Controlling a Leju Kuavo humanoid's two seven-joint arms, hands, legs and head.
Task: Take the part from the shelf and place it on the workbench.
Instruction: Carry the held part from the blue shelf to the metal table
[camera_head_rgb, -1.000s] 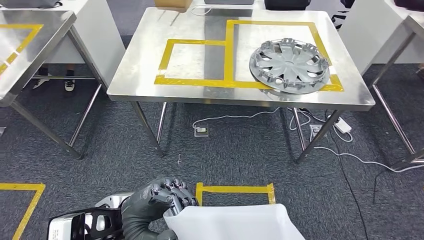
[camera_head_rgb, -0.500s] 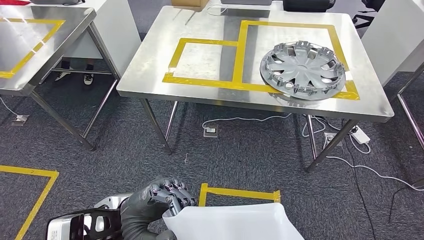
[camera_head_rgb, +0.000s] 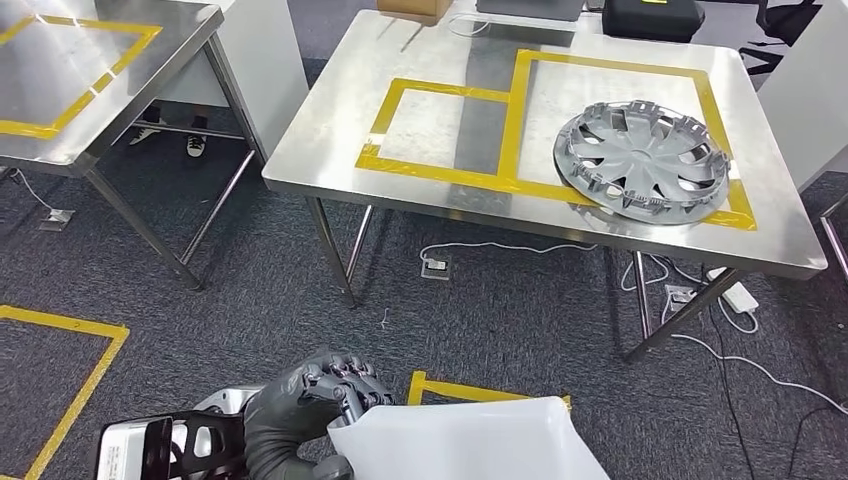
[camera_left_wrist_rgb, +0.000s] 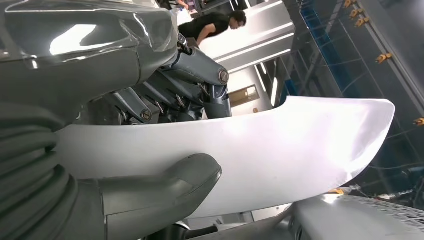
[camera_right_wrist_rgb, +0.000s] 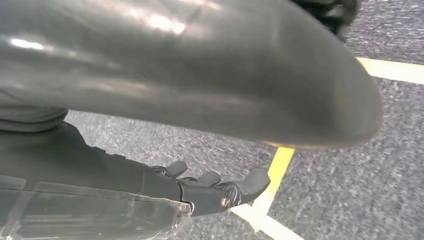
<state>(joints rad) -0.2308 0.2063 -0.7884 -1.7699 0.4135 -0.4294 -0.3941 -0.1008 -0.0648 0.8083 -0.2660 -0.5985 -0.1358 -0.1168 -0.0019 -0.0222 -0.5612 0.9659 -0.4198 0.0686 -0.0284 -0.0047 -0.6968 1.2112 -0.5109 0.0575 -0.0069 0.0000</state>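
Observation:
The part (camera_head_rgb: 470, 445) is a smooth white curved panel at the bottom of the head view. My left hand (camera_head_rgb: 300, 410) grips its left edge, dark fingers curled over the top rim. In the left wrist view the fingers (camera_left_wrist_rgb: 200, 85) lie on one face of the white part (camera_left_wrist_rgb: 280, 150) and the grey thumb (camera_left_wrist_rgb: 170, 182) presses the other. My right hand (camera_right_wrist_rgb: 210, 187) hangs over the carpet with fingers stretched out and nothing between them and the thumb. The steel workbench (camera_head_rgb: 330, 160) with yellow taped boxes stands ahead, across open floor.
A silver wheel cover (camera_head_rgb: 642, 160) lies on the workbench's right side, over the tape. A second steel table (camera_head_rgb: 130, 95) stands to the left. Cables and a power strip (camera_head_rgb: 738, 295) lie under the bench. Yellow tape (camera_head_rgb: 440, 388) marks the carpet near me.
The whole picture has shifted right and down, so the camera moved; the workbench appears slightly nearer. My left hand keeps the same grip on the white part.

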